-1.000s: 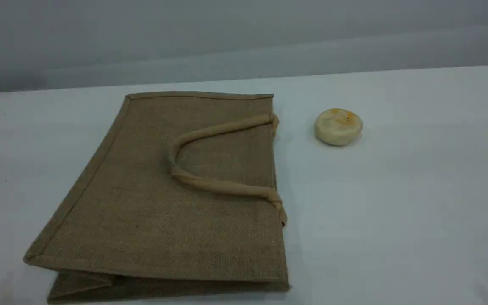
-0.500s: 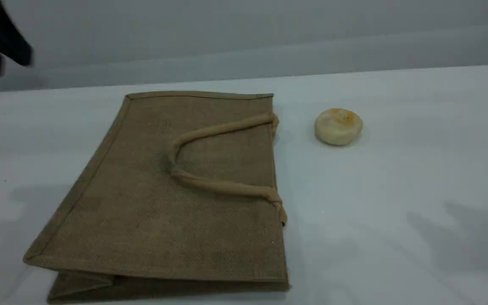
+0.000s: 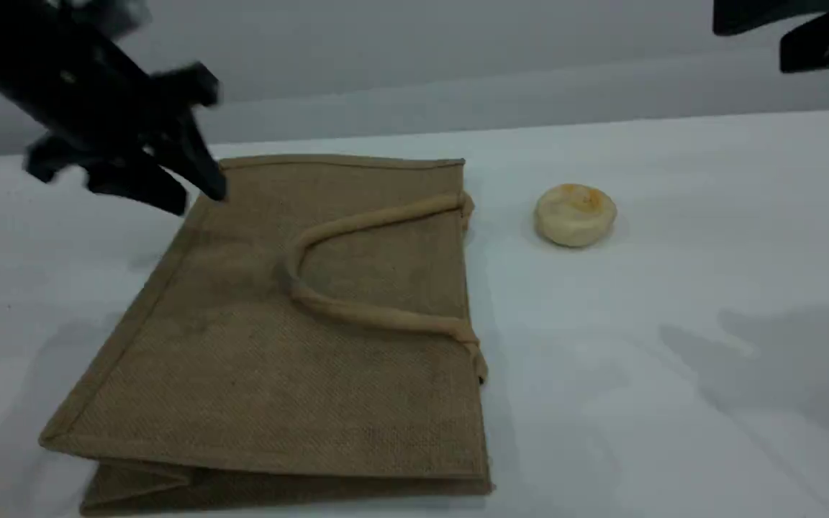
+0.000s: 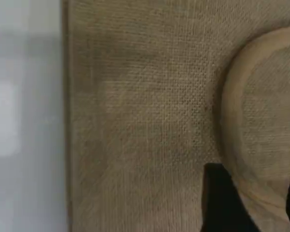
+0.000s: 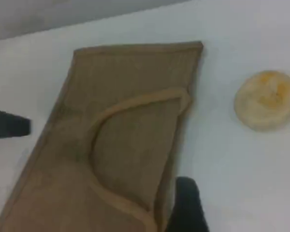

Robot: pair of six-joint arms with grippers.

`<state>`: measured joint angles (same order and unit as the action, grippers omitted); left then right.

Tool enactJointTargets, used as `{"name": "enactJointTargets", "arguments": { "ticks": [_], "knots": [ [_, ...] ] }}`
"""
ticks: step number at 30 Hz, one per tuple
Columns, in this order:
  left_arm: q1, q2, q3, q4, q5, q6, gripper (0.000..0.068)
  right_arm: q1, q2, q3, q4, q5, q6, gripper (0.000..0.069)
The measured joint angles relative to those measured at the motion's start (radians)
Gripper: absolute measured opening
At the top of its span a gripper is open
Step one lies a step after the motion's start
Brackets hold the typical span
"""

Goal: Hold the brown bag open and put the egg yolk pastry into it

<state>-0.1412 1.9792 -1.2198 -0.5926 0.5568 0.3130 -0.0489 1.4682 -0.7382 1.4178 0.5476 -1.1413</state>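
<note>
The brown bag (image 3: 242, 374) lies flat on the white table, its mouth edge facing right and one beige loop handle (image 3: 357, 314) folded back over its top side. To the right of the mouth, apart from it, sits the egg yolk pastry (image 3: 575, 214), upright with its toasted patch up. My left gripper (image 3: 202, 203) hovers open and empty over the bag's far left corner. Its wrist view shows the bag's weave (image 4: 135, 121) and the handle (image 4: 232, 106) below. High at the back right, my right gripper (image 3: 749, 47) is open, and its wrist view takes in the bag (image 5: 121, 159) and the pastry (image 5: 267, 100).
The white table (image 3: 673, 324) runs back to a far edge with a grey wall (image 3: 458, 72) behind it. Arm shadows fall on the cloth at left and at right.
Both arms have come into the scene view: the left one down and right to the bag's far left corner, the right one in at the top right. Bag and pastry have not moved.
</note>
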Motion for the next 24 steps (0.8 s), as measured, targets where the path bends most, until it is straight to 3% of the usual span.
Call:
{"name": "enactJointTargets", "arguments": {
  "ticks": [5, 12, 24],
  "knots": [
    [-0.052, 0.103, -0.066, 0.043, -0.023, -0.009, 0.0310, 0.000, 0.000, 0.001, -0.002, 0.004, 0.003, 0.0459],
    [-0.092, 0.186, -0.130, 0.044, -0.030, -0.011, 0.0310, 0.000, -0.001, 0.001, -0.002, 0.004, 0.003, 0.0459],
    [-0.111, 0.275, -0.190, 0.056, -0.042, -0.037, 0.0310, 0.000, -0.001, 0.001, -0.003, 0.004, 0.003, 0.0459]
  ]
}}
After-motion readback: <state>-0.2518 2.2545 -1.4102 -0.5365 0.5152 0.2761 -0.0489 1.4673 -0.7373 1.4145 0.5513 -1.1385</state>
